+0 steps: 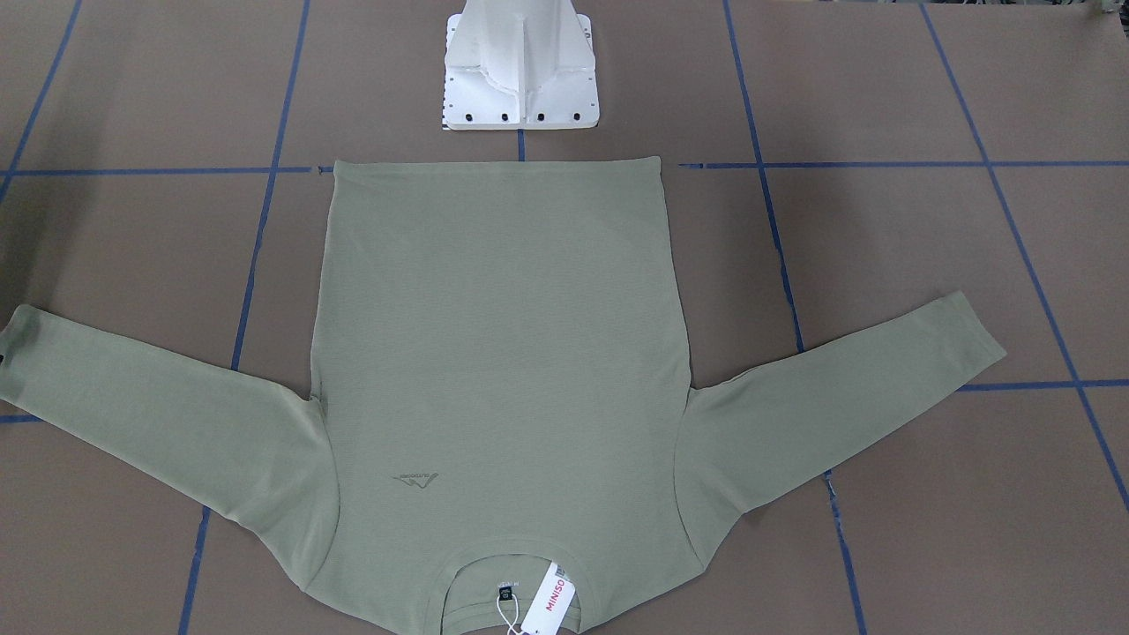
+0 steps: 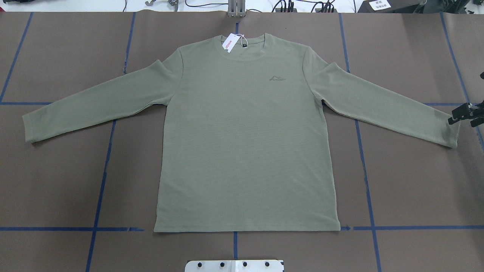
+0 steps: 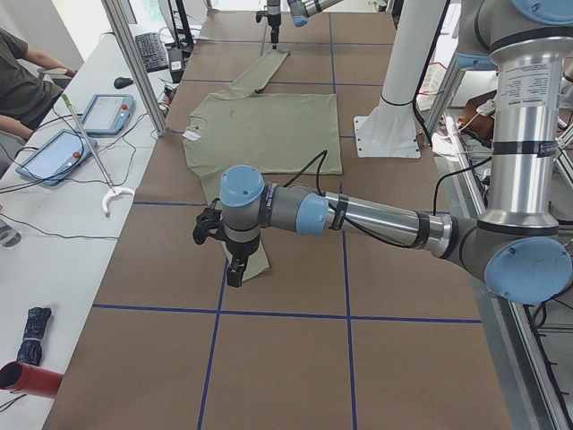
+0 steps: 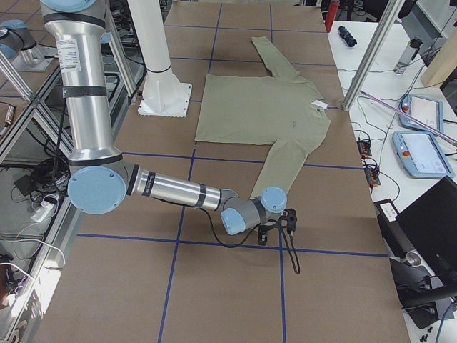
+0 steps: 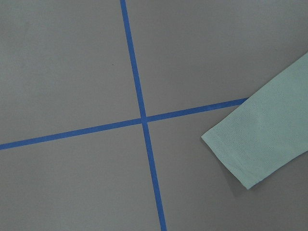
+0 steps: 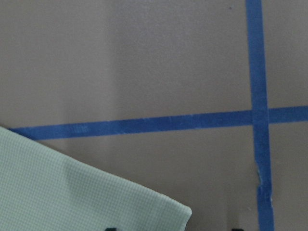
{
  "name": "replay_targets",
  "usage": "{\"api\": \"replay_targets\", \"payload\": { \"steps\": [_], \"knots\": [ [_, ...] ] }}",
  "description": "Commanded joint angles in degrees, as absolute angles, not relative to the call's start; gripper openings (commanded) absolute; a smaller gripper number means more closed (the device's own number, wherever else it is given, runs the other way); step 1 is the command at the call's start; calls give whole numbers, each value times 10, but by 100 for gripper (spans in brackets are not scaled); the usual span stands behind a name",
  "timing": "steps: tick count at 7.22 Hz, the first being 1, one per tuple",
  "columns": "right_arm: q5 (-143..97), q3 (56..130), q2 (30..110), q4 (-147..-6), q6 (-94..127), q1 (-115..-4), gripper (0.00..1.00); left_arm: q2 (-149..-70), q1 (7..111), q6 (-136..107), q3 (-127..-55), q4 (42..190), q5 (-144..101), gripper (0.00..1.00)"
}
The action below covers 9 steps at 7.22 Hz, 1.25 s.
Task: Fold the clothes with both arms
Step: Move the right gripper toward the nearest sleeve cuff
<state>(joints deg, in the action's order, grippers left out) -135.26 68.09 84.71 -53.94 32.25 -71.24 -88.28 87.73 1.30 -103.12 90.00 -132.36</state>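
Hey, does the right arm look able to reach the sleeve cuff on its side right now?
Probably yes. The right gripper is right at the end of the cuff with its jaws apart. The sleeve lies flat on the table, and nothing sits between gripper and cuff.

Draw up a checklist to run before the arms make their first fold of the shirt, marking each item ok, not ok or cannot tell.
1. Shirt flat, front up: ok.
2. Sleeves spread out, unfolded: ok.
3. Right gripper at the right cuff, jaws apart: ok.
4. Left gripper near the left cuff: ok.
5. Left gripper open: cannot tell.
6. Tag tucked away: not ok, it lies out over the collar.
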Motion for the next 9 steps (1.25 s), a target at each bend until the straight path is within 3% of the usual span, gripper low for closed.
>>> {"api": "replay_targets", "payload": {
  "steps": [1, 2, 6, 9],
  "knots": [
    [-1351, 679, 845, -541, 331, -713, 6, -883, 878, 12, -1032, 900, -1324, 100],
    [-1352, 679, 845, -541, 331, -712, 0, -883, 878, 12, -1032, 900, -1324, 100],
    [-1362, 693, 815, -545, 378, -714, 0, -884, 878, 12, -1032, 900, -1325, 100],
    [-1370, 818, 836, -545, 380, -718, 0, -889, 877, 11, -1042, 899, -1326, 100]
  ]
}}
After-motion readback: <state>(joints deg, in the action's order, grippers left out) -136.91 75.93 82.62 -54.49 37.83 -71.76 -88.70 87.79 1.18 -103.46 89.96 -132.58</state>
